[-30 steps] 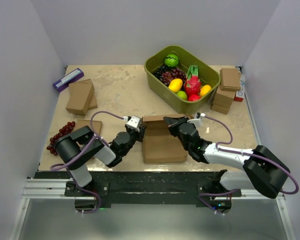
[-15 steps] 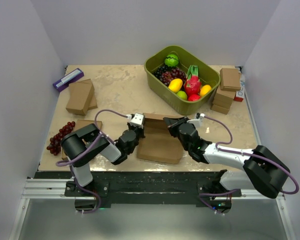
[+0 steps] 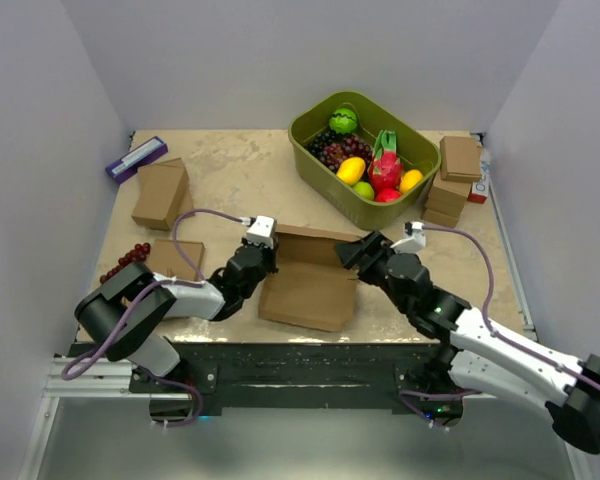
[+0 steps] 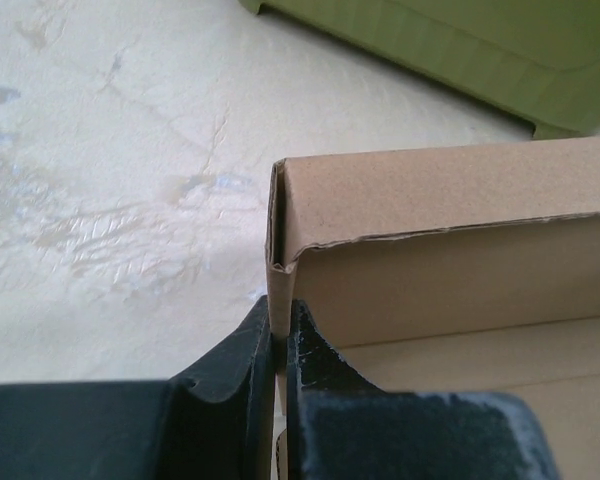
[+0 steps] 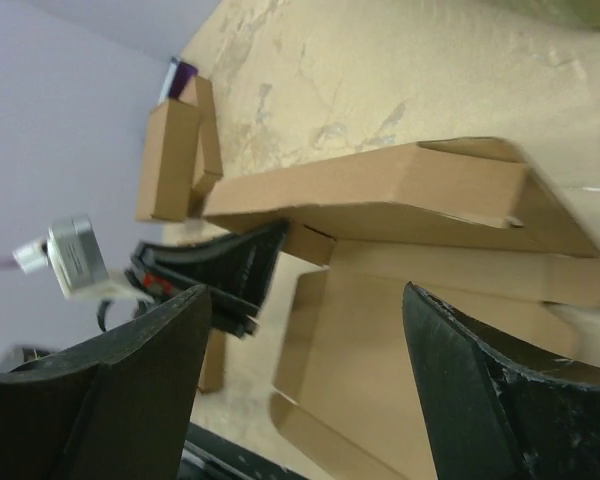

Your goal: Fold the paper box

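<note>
The paper box [image 3: 302, 292] lies flat near the table's front middle, with its far wall [image 3: 315, 243] folded upright. My left gripper [image 3: 261, 262] is shut on the box's left side flap. In the left wrist view that thin flap stands pinched between the black fingers [image 4: 250, 345] at the box [image 4: 450, 200] corner. My right gripper [image 3: 365, 250] hovers just right of the far wall, open and holding nothing. In the right wrist view its gripper [image 5: 308, 300] spans wide over the box [image 5: 440, 190], with the left gripper [image 5: 220, 265] visible beyond.
An olive-green tub [image 3: 372, 210] of fruit stands at the back right. Small brown boxes [image 3: 175, 255] sit at the back left [image 3: 160, 195], stacked at the right edge [image 3: 452, 185], and by the left arm. A grape bunch [image 3: 120, 268] lies at the left edge and a purple box [image 3: 135, 158] at the back left.
My right gripper has opened, let go of the box's far wall and drawn back to the right. The left gripper closed on the side flap, and the box shifted slightly left.
</note>
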`<state>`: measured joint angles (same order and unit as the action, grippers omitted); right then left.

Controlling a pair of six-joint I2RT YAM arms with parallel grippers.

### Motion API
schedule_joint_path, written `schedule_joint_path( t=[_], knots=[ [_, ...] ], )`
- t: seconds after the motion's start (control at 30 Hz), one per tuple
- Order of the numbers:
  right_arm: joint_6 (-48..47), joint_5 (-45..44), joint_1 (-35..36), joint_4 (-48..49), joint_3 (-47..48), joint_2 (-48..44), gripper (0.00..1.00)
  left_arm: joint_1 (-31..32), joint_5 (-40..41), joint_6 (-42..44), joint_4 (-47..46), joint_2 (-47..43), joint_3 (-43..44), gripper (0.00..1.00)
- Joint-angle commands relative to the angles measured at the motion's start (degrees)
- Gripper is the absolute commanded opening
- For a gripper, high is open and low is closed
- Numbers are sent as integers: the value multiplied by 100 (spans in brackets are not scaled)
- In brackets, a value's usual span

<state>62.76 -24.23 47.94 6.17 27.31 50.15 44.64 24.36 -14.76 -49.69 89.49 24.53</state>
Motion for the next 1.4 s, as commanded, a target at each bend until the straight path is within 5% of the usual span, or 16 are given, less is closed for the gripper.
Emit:
schedule_joint_path(
  t=[0.0,0.2,0.37,0.77,0.9,0.93,1.07,1.37],
  knots=[
    [-1020,86,5,-2143,362,-1057,81,-263,-607,-430,1276,-528,104,0],
    [-1512,-556,22,-3333,319,-1570,80,-369,-853,-431,2024,-986,183,0],
    [-2205,-136,13,-2737,214,-1026,69,-395,-942,-440,2438,-1127,306,0],
    [-2295,-478,13,-1498,-524,-717,59,-404,-1284,-290,2271,-1373,166,0],
    [-2514,-320,5,-891,-744,-656,41,-404,-1460,-229,2140,-1461,105,0],
    [-2584,-215,13,-733,-771,-638,27,-404,-1460,-237,2104,-1470,87,0],
    [-2550,-187,13,-819,-692,-682,6,-404,-1233,-255,2077,-1426,87,0],
    [-2488,-117,13,-1294,-481,-945,0,-351,-117,17,2437,-1180,359,0]
  ],
)
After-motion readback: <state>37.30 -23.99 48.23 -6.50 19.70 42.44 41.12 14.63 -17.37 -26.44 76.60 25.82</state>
